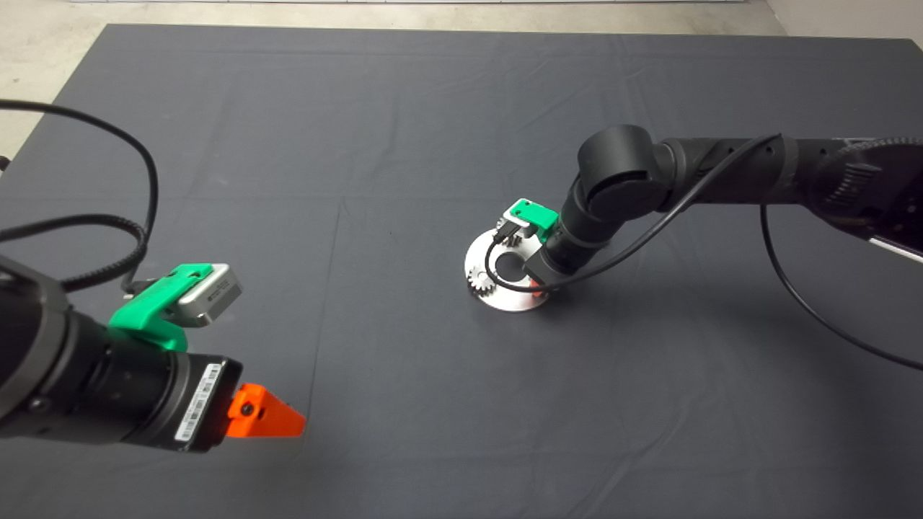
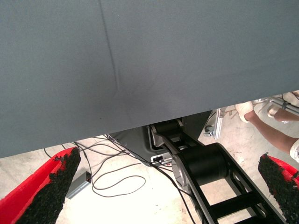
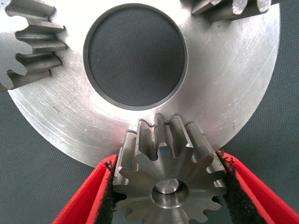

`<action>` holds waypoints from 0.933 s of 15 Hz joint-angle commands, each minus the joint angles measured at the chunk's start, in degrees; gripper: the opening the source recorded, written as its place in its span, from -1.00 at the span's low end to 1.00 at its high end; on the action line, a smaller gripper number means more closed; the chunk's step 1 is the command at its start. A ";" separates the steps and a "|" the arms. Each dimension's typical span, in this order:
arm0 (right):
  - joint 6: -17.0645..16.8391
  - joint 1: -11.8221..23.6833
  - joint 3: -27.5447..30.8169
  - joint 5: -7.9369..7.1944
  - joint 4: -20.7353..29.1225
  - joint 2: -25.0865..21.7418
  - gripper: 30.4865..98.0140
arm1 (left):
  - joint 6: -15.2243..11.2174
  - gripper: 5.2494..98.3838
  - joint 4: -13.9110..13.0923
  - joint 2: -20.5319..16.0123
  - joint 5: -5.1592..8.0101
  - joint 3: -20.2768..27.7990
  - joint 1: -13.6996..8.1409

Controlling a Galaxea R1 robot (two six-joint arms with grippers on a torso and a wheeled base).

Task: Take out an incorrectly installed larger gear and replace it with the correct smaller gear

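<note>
A round steel plate with a wide centre hole lies mid-mat, and my right gripper reaches in at a slant over its right rim. In the right wrist view the plate carries a steel gear seated on a pin that shows in its centre hole. My right gripper is shut on that gear, with a pad against each side. I cannot tell whether it is the larger gear or the smaller gear; it looks about as wide as its neighbours. My left gripper waits open and empty at the lower left.
Two more gears stand on the plate, one on its left rim and another on the far side. The left wrist view shows the mat's edge, the robot's base, floor cables and a person's leg.
</note>
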 commanded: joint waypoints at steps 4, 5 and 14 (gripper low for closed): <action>0.03 1.03 -0.10 -4.72 -2.12 0.23 -0.36 | -0.12 0.99 -0.97 -0.07 0.09 0.75 -0.18; 0.00 1.03 -0.10 -4.72 -2.12 0.23 -0.36 | -0.15 0.99 -1.00 -0.07 0.09 0.75 -0.18; 0.03 1.29 0.86 -4.98 -2.03 1.28 -0.41 | -0.12 0.99 -1.01 -0.07 0.09 0.75 -0.18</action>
